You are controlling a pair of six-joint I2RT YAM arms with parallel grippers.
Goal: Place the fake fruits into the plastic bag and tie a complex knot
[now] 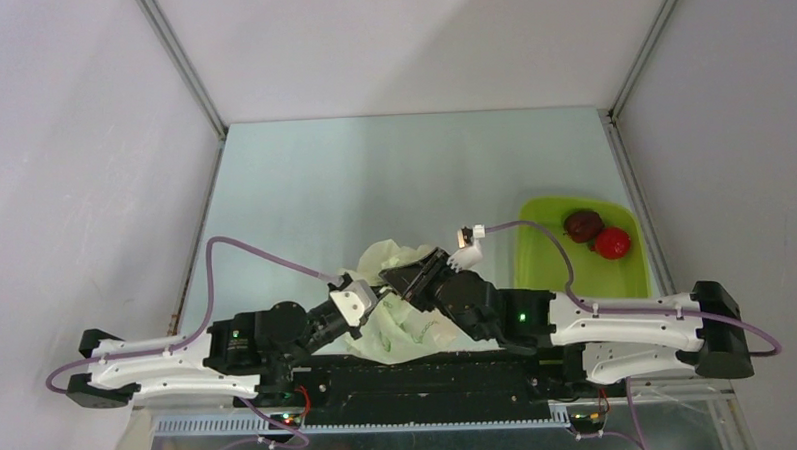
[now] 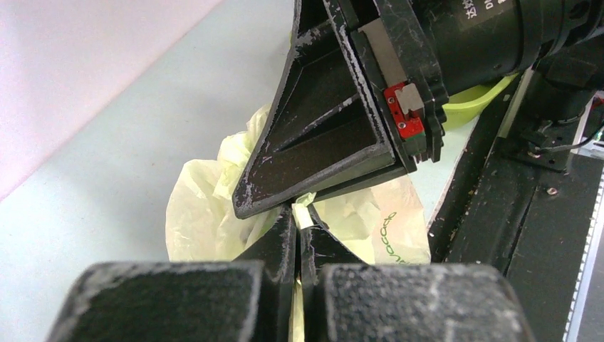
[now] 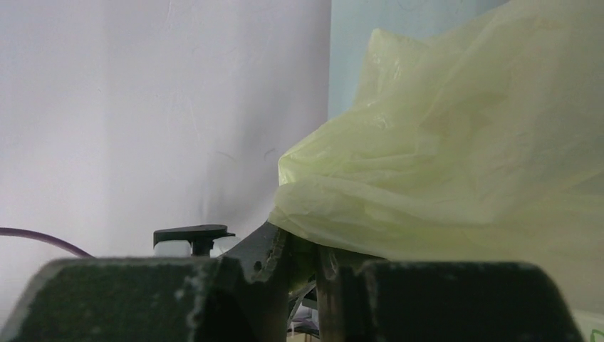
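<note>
One plastic bag (image 1: 408, 330) lay crumpled at near centre with no clear long axis, its green print (image 2: 385, 229) illegible and its film pinched by the left gripper (image 2: 298, 234), closed tight on it, with the right gripper still closing on it, while one maroon fake fruit (image 1: 583, 224) and one red fake fruit (image 1: 612, 243) sat touching in the lime-green tray (image 1: 544, 270) at right.

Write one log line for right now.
left gripper: shut on plastic bag | right gripper: closing on plastic bag | maroon fruit, red fruit: in green tray
</note>
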